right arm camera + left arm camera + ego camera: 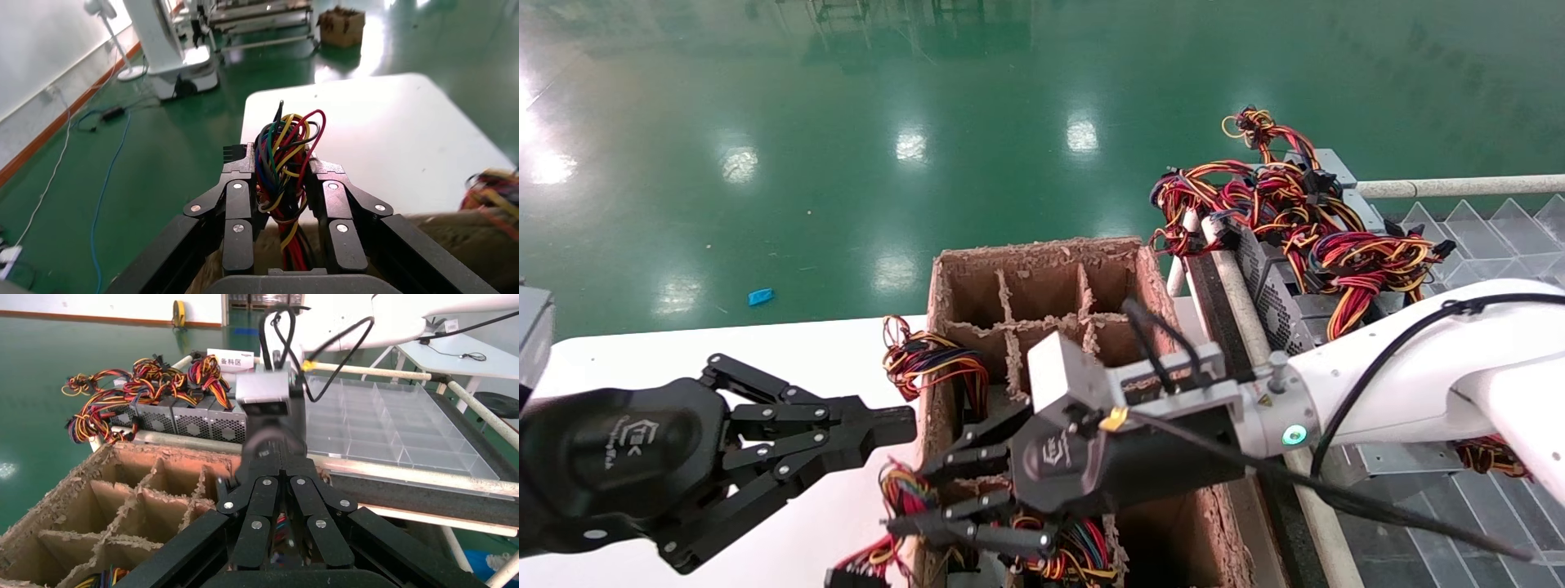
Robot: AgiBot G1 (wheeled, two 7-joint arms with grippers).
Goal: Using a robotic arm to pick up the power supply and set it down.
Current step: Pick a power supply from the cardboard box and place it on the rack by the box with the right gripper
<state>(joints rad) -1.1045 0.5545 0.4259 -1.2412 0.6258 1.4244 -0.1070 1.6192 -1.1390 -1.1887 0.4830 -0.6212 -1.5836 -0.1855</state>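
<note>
My right arm [1418,359], white with a green-lit ring, reaches left over the brown divided cardboard box [1042,253]. Its black gripper [907,496] is at the box's near left corner. In the right wrist view this gripper [281,162] is shut on the power supply's bundle of red, yellow, blue and black wires [284,153], which stands up between the fingers. The supply's grey body is hidden down in the box. My left gripper [899,425] is shut and empty, hovering over the white table just left of the box.
Several grey power supplies [1271,302] with tangled wires line a rack right of the box. A clear divided tray [1483,229] lies beyond them. Another wire bundle [928,363] hangs over the box's left wall. The white table [723,351] spreads left.
</note>
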